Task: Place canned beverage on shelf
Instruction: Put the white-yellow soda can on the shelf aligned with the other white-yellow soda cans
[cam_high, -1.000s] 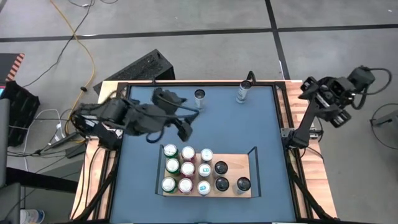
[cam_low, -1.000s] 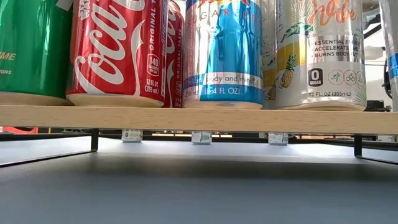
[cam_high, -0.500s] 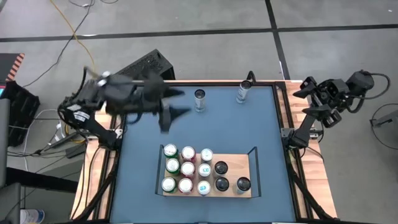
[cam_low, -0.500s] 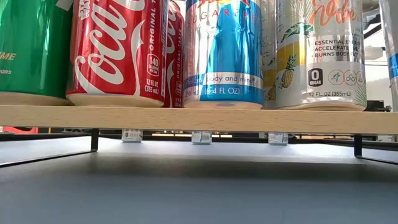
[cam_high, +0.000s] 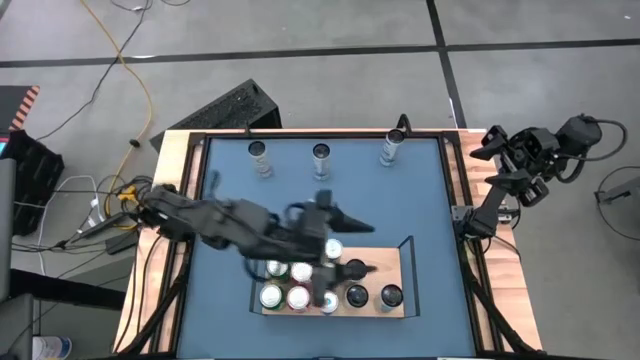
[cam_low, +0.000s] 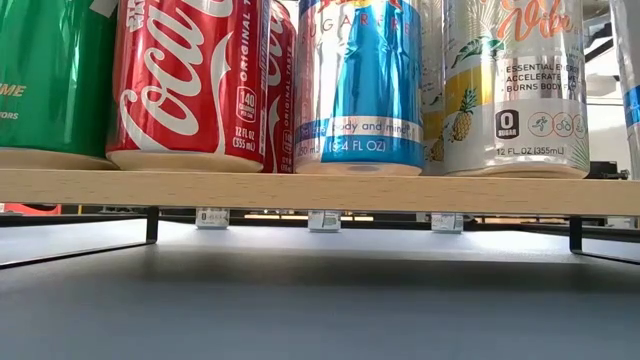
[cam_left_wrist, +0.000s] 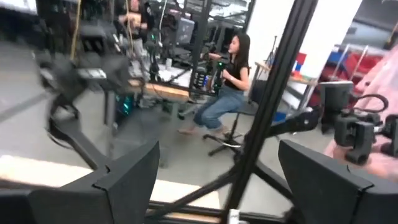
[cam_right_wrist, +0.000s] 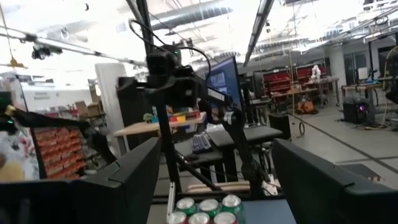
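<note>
the left gripper (cam_high: 335, 252) hangs blurred over the middle of the shelf (cam_high: 383, 262), high above the shelf cans (cam_high: 301, 246) packed there in rows. its wrist view shows the 2 fingers (cam_left_wrist: 124, 180) spread well apart with nothing between them, so it is open and empty. the right gripper (cam_high: 503, 150) waits well off to the right of the shelf, past the table edge, fingers also apart and holding nothing.

i judge this to be a step between cans: nothing is being carried, and 3 loose cans (cam_high: 321, 153) stand upright in a line well behind the shelf, at the far table edge, each well apart from the next. the next move calls for the left arm to keep clear of the shelf cans, reach back to 1 loose can, close on its side, then bring it to the bare wood at the shelf's right half, where room remains.

the table (cam_high: 420, 210) is flat dull blue with wood strips at the sides. from low down, the shelf board sits raised on thin black rails, with green, red, blue and pineapple-print cans along its front edge. beyond lies grey floor with a yellow cable (cam_high: 140, 90), and a workshop where a person (cam_left_wrist: 227, 87) sits on a stool
</note>
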